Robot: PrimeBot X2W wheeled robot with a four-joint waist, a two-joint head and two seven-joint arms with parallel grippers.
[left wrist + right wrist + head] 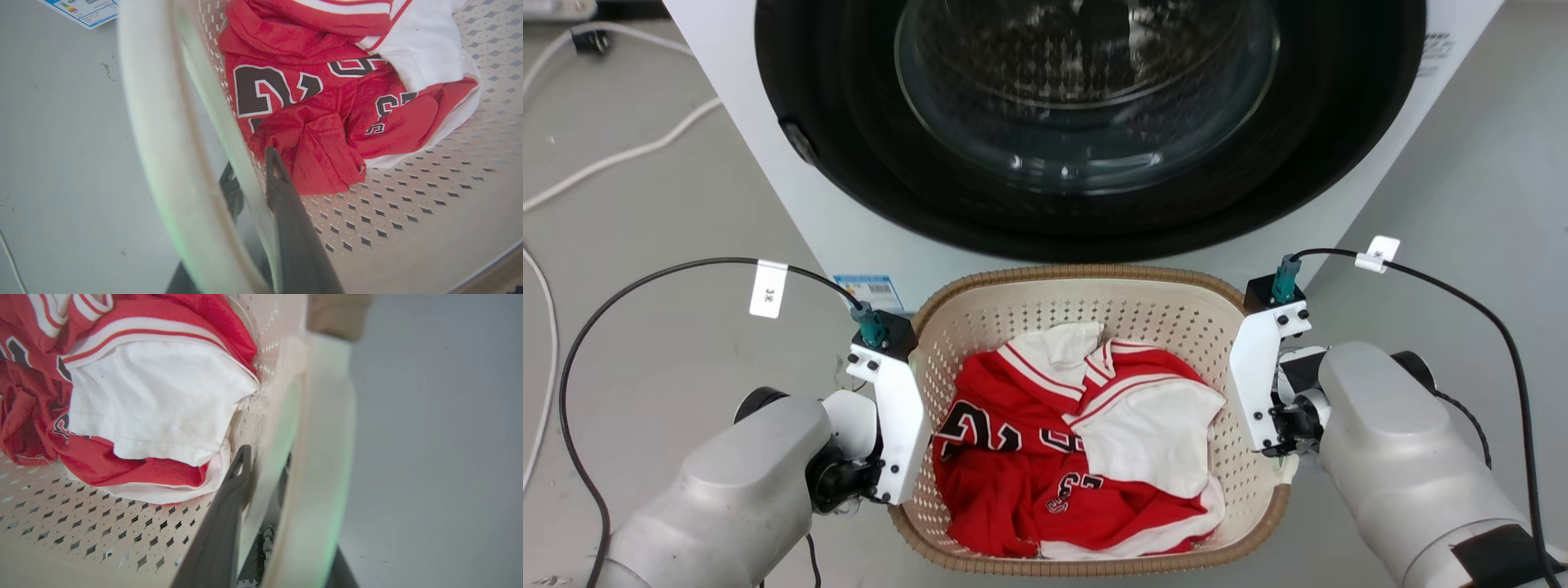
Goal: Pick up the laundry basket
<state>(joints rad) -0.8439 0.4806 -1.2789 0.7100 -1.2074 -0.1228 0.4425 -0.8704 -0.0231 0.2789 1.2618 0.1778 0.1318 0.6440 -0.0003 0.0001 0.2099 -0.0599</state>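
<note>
The laundry basket (1094, 306) is cream with perforated walls and a brown woven-look rim, and sits low in the head view in front of the washing machine. A red and white jersey (1045, 457) lies crumpled inside it. My left gripper (253, 183) straddles the basket's left wall, one dark finger (286, 204) inside and the other outside, beyond the white side handle (155, 134). My right gripper (261, 473) straddles the right wall the same way, with its inner finger (233, 490) beside the jersey. Both are shut on the wall.
The white washing machine (768, 163) with its dark round door (1086, 98) rises just behind the basket. White cables (613, 155) trail over the grey floor at the left. Black wrist cables (645, 282) arc above both arms. Bare grey floor (1486, 204) lies at the right.
</note>
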